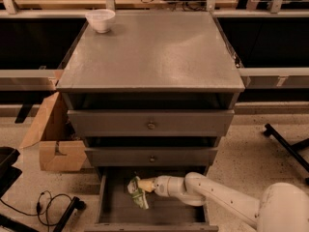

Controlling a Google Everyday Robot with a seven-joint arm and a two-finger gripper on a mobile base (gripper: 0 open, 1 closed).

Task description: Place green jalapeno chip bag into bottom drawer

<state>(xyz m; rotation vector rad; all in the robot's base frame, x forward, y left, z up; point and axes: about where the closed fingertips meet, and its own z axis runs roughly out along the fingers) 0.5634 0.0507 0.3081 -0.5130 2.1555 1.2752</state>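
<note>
Green jalapeno chip bag [137,193] is already inside the bottom drawer [116,208] at the pincer [145,183], whose grip I cannot tell, so only letting go and withdrawing seem left.

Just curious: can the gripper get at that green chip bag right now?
Likely yes: the gripper is inside the open bottom drawer, right at the green chip bag, nothing between them.

The flat grey wooden cabinet top [154,52] carries 1 small white bowl [101,20] at its back left corner. The gripper [145,183] is inside the open grey bottom drawer [164,212], at the crinkly green jalapeno chip bag [136,193].
</note>
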